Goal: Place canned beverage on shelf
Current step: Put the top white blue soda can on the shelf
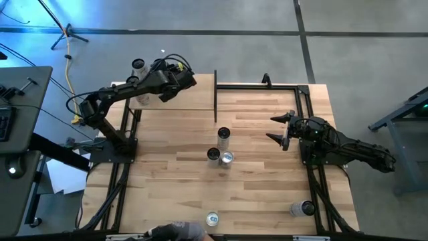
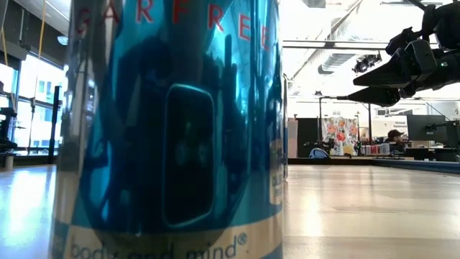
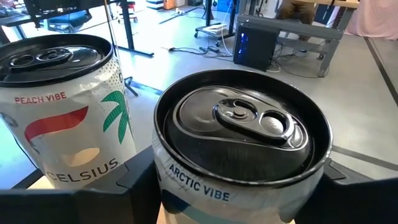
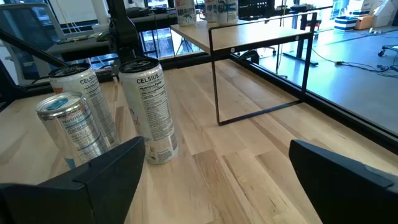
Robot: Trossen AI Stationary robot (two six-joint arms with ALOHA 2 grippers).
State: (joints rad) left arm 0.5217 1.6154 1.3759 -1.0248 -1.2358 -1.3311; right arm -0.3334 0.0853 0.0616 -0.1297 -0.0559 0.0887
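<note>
My left claw [image 1: 140, 84] sits at the far left end of the shelf [image 1: 187, 100], its fingers close on either side of the Arctic Vibe can [image 3: 239, 149], which looks set on the board beside a Peach Vibe can [image 3: 62, 112]; whether I'm gripping or have let go I can't tell, so I judge this placement nearly done. Right claw [image 1: 279, 128] waits wide open and empty; three cans [image 1: 221, 148] stand mid-table and two more near the front edge; every can I can check is unopened

Even, bright indoor light falls on the tabletop [image 1: 254, 187], with blue-tinted floor [image 1: 27, 27] beyond its far left corner. In the low view a blue can [image 2: 172, 129] looms blurred and mirror-glossy, windows [image 2: 29, 101] behind glaring white. Wrist views are sharp, shadows soft.
</note>
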